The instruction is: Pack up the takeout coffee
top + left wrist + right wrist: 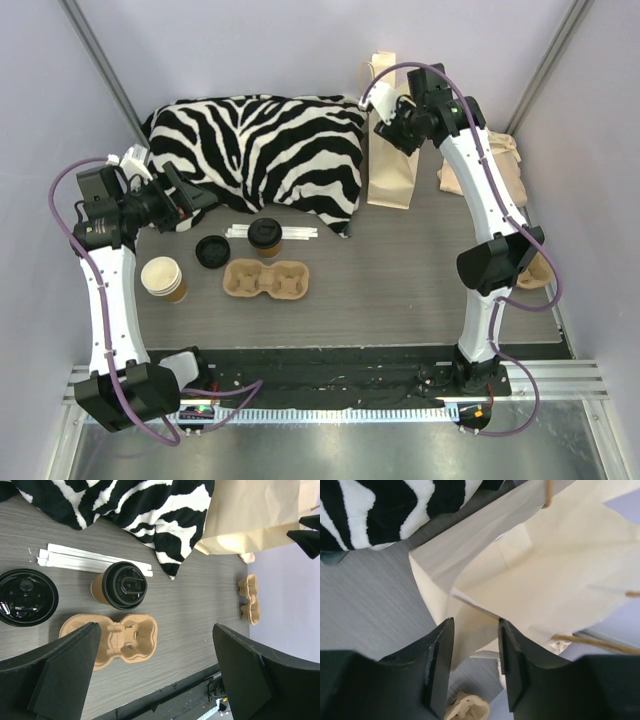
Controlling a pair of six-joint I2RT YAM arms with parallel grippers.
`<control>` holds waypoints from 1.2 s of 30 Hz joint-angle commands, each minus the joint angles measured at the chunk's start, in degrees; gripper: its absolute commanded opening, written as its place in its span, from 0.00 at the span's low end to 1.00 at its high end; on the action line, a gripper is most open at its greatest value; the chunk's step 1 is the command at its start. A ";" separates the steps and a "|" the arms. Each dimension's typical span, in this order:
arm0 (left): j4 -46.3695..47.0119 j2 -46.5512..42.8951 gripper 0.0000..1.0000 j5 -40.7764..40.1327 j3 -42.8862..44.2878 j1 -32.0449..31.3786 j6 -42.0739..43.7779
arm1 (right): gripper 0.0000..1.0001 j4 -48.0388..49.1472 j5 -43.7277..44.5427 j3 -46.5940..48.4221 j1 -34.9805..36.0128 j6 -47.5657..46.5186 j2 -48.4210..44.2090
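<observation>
The takeout coffee (265, 236), a brown paper cup with a black lid, stands upright mid-table behind a two-hole pulp carrier (266, 280); in the left wrist view the cup (120, 585) sits above the carrier (112, 642). My left gripper (192, 205) hovers open to the cup's left, its jaws wide apart (156, 627) and holding nothing. My right gripper (388, 122) is at the top of the upright cream paper bag (388, 165). Its jaws (475, 622) stand partly closed astride the bag's near wall (470, 610), with a gap still showing.
A flat black lid (213, 251) and an open brown cup with a white top (163, 278) lie left of the carrier. White straws (295, 232) rest by the zebra cloth (260, 150). A second carrier (249, 599) and another bag (500, 160) are at the right.
</observation>
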 commanded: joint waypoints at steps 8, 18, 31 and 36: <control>3.99 -0.90 1.00 2.25 -1.16 0.28 -0.71 | 0.13 -11.39 -1.98 -0.72 0.79 -1.91 -7.60; 4.87 -1.16 1.00 2.69 -1.34 0.28 -2.21 | 0.01 -15.17 -4.89 3.51 0.79 3.45 -11.73; 6.10 -2.13 1.00 3.83 -3.36 0.28 -2.56 | 1.00 -4.90 -4.01 5.25 0.70 1.70 -8.05; 5.93 -1.86 1.00 3.13 -3.54 0.28 -2.12 | 1.00 -2.70 -4.18 5.88 0.87 -1.29 -3.66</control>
